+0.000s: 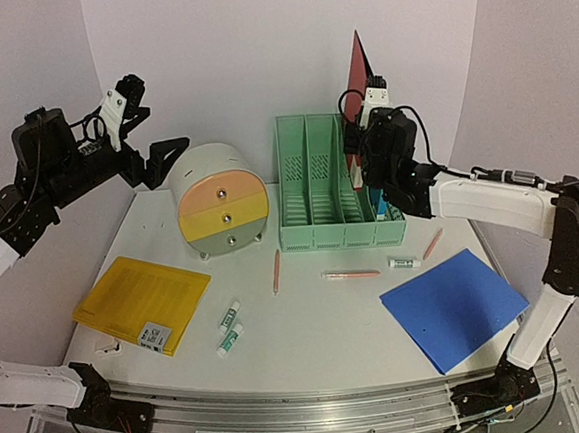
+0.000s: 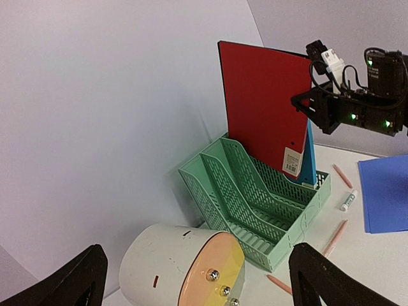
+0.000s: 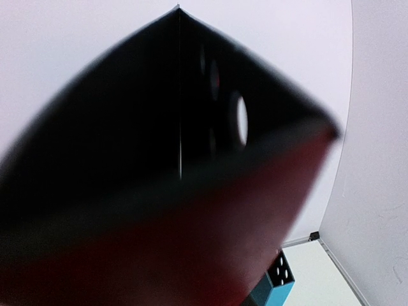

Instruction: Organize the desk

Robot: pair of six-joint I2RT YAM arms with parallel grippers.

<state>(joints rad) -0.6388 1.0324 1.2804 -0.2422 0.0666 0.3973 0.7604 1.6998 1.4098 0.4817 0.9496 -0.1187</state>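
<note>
From above, the white tabletop (image 1: 318, 325) carries a green file rack (image 1: 332, 188) at the back, a round drawer unit (image 1: 220, 202) to its left, a yellow folder (image 1: 141, 303) lying flat at the near left and a blue folder (image 1: 455, 309) flat at the near right, with pencils (image 1: 276, 273) and small glue sticks (image 1: 229, 317) scattered between them. The right hand (image 1: 371, 100) is up at the rack's right end, pinching the edge of a red folder (image 1: 360, 65) that is held upright there. The left hand (image 1: 152, 127) hangs spread wide in the air over the back left corner, holding nothing. From the left wrist, the red folder is seen with its lower edge still above the rack's far slot, just beside an upright blue file (image 2: 309, 159); the right hand grips its right edge high up. From the right wrist, the folder fills almost the whole view as a dark blur (the fingers themselves do not show), with a corner of the blue file below. The step in hand looks like filing the red folder. Next, I judge, the hand should let go only once the folder sits fully in the slot and will not tip, then turn to the flat folders.
</note>
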